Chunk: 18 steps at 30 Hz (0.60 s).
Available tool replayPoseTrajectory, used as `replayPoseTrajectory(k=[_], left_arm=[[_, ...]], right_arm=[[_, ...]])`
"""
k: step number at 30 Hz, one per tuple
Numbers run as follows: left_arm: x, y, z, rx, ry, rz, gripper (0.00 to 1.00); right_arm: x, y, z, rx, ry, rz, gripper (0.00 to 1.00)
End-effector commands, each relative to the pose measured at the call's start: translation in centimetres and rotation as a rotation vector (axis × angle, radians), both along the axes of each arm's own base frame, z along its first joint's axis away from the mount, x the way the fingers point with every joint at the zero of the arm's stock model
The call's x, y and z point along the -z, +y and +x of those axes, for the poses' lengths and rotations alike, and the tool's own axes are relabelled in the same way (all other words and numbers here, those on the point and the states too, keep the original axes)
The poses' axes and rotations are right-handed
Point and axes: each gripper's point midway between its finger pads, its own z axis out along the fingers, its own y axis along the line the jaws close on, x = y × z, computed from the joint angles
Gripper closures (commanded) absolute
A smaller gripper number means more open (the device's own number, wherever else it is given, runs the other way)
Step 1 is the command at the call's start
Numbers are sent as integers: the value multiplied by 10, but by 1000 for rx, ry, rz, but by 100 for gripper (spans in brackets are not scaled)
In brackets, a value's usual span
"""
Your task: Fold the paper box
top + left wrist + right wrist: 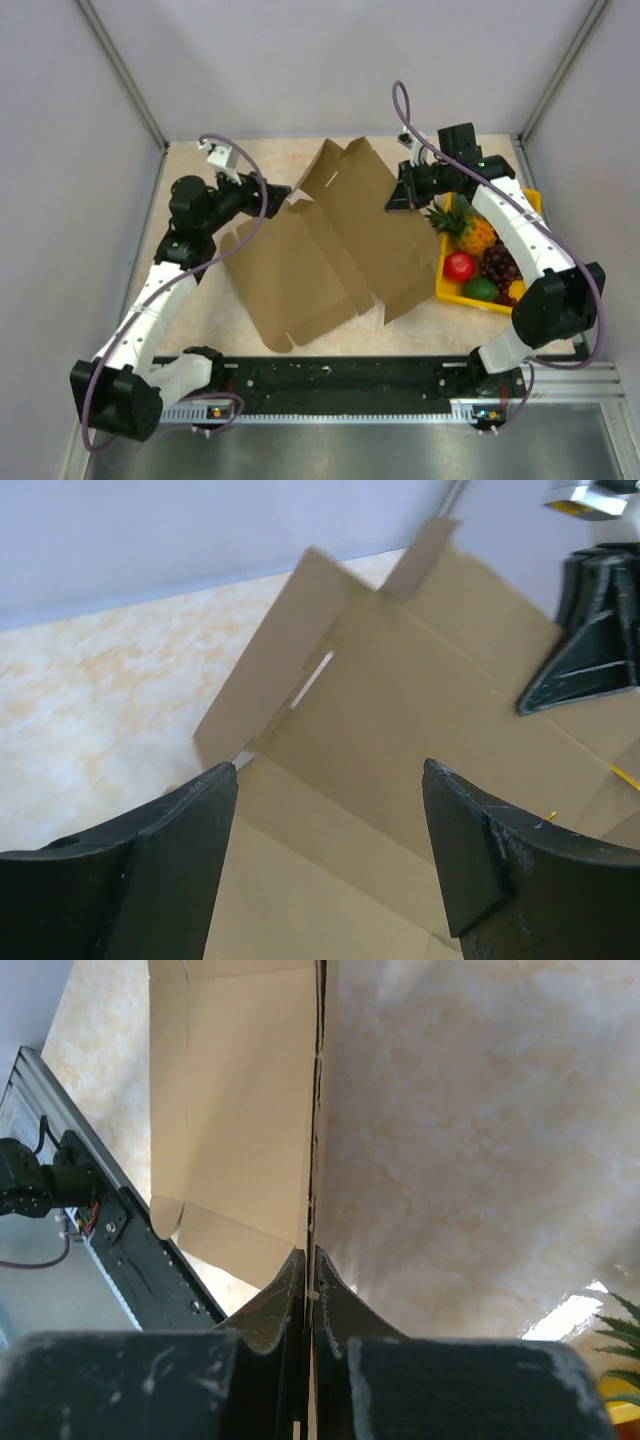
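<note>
The paper box (330, 245) is a plain brown die-cut cardboard sheet, mostly unfolded, lying creased at the table's (215, 320) middle. Its far flaps tilt upward, and one panel bears a narrow slot.

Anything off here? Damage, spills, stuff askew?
Nothing damaged or spilled. The paper box is an unfolded sheet lying at an angle, its right edge pinched in the shut right hand, with its far flap raised. The left hand is open over it.

A yellow tray (446, 288) holds a pineapple (470, 232), red apple (459, 266), grapes (500, 264) and green fruit (480, 288) on the beige table (230, 322).
</note>
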Motion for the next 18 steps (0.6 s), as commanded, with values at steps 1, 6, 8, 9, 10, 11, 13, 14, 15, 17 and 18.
replayPoseTrajectory(k=[1,6,8,9,10,11,13,14,15,17,18], left_arm=[[-24,-23,23,9,-224,5,21],[3,-45,48,98,-197,32,21],[15,-56,54,137,-202,46,21],[19,-58,55,140,-209,54,21],[28,-59,61,134,-207,77,21],[32,-62,61,142,-209,84,21],[39,-67,66,162,-226,106,21],[40,-68,69,152,-228,117,21],[43,-67,72,142,-225,125,21],[47,-68,77,140,-227,139,21],[49,-68,79,135,-229,146,23]], right_arm=[[6,5,4,-12,-14,3,100],[23,5,6,-35,-14,-21,100],[30,4,8,-33,-10,-30,100],[32,6,8,-39,-9,-31,100],[37,6,11,-36,-4,-34,100],[36,7,12,-37,-9,-34,100],[37,7,16,-31,-13,-42,100],[40,9,17,-33,-11,-44,100],[40,9,18,-35,-15,-46,100],[42,11,19,-40,-20,-58,100],[43,10,20,-36,-24,-64,100]])
